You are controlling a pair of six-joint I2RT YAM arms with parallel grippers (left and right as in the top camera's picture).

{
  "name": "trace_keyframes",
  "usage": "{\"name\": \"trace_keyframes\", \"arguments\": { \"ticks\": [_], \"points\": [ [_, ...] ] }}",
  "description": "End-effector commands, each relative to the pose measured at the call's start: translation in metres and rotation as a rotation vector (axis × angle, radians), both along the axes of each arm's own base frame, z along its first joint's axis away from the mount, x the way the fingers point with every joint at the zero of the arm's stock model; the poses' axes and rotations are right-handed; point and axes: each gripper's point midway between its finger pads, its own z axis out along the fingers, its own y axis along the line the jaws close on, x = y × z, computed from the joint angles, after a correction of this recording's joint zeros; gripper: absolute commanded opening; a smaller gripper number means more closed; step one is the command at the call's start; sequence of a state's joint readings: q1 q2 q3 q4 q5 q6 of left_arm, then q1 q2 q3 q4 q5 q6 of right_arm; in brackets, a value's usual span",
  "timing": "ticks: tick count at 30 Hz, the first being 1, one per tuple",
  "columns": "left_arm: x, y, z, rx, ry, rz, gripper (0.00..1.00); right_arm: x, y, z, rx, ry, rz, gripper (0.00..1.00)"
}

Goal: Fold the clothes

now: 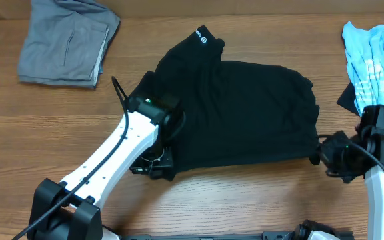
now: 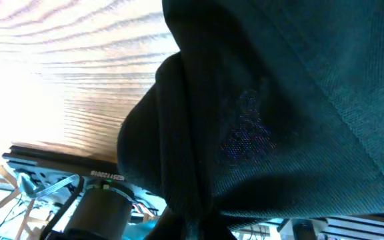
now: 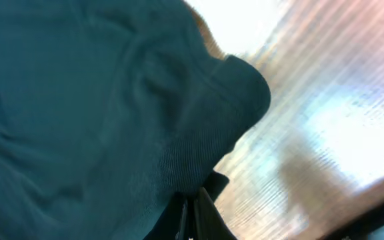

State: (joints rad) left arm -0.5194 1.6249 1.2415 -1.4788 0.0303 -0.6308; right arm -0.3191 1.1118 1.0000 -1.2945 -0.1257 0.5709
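Observation:
The clothes, a black T-shirt (image 1: 245,113), lie spread on the wooden table (image 1: 245,200), one sleeve with a white round logo (image 1: 201,38) pointing to the far side. My left gripper (image 1: 157,160) sits at the shirt's near left corner and is shut on it; in the left wrist view a bunched fold of the shirt (image 2: 279,100) runs down into the left gripper (image 2: 199,227). My right gripper (image 1: 319,158) is shut on the near right corner. The right wrist view has the shirt's hem (image 3: 232,113) pinched in the right gripper (image 3: 192,213).
A grey folded garment (image 1: 65,43) lies at the far left corner of the table. A light blue printed shirt (image 1: 379,57) lies at the far right edge, close to my right arm. Bare wood (image 2: 59,67) shows to the left of the shirt.

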Motion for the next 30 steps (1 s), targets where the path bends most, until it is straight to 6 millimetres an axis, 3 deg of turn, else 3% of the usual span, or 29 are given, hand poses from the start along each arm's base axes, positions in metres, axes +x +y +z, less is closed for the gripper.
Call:
{"name": "trace_keyframes", "arguments": {
  "ticks": [1, 7, 8, 9, 10, 12, 14, 20, 22, 24, 26, 28, 30],
  "points": [
    [-0.005, -0.004, 0.000, -0.006, -0.020, 0.009, 0.15, -0.014, -0.007, 0.002, -0.047, 0.029, -0.048, 0.04],
    [0.001, -0.008, -0.002, -0.023, -0.045, 0.000, 0.26, -0.019, -0.006, 0.001, -0.040, 0.051, -0.047, 0.04],
    [0.001, -0.008, -0.003, -0.026, -0.047, -0.006, 0.46, -0.019, -0.006, 0.001, -0.041, 0.050, -0.047, 0.17],
    [0.002, -0.008, -0.003, -0.025, -0.051, -0.012, 0.76, -0.019, -0.006, 0.001, -0.042, 0.051, -0.047, 0.36],
    [0.004, -0.008, -0.003, -0.023, -0.060, -0.016, 0.82, -0.019, -0.006, 0.001, -0.044, 0.052, -0.048, 0.54],
    [0.010, -0.010, -0.005, -0.035, -0.085, -0.025, 0.89, -0.018, -0.007, 0.001, -0.046, 0.049, -0.045, 0.73],
    [0.018, -0.014, -0.007, -0.055, -0.115, -0.026, 0.98, -0.016, -0.007, 0.001, -0.049, 0.039, -0.045, 1.00],
    [0.033, -0.023, -0.010, -0.092, -0.176, -0.034, 1.00, -0.006, -0.011, 0.003, -0.059, 0.001, -0.050, 1.00],
    [0.039, -0.027, -0.014, -0.109, -0.202, -0.041, 0.89, -0.002, -0.011, 0.002, -0.060, -0.008, -0.050, 0.98],
    [0.043, -0.030, -0.020, -0.123, -0.223, -0.050, 0.78, 0.002, -0.012, -0.004, -0.053, -0.007, -0.048, 0.78],
    [0.047, -0.030, -0.027, -0.131, -0.239, -0.045, 0.56, 0.006, -0.012, -0.014, -0.047, 0.003, -0.046, 0.55],
    [0.050, -0.027, -0.036, -0.134, -0.246, -0.028, 0.27, 0.020, -0.012, -0.028, -0.021, -0.002, -0.037, 0.34],
    [0.053, -0.025, -0.041, -0.134, -0.244, -0.013, 0.11, 0.036, -0.010, -0.034, 0.010, -0.034, -0.025, 0.20]
  ]
}}
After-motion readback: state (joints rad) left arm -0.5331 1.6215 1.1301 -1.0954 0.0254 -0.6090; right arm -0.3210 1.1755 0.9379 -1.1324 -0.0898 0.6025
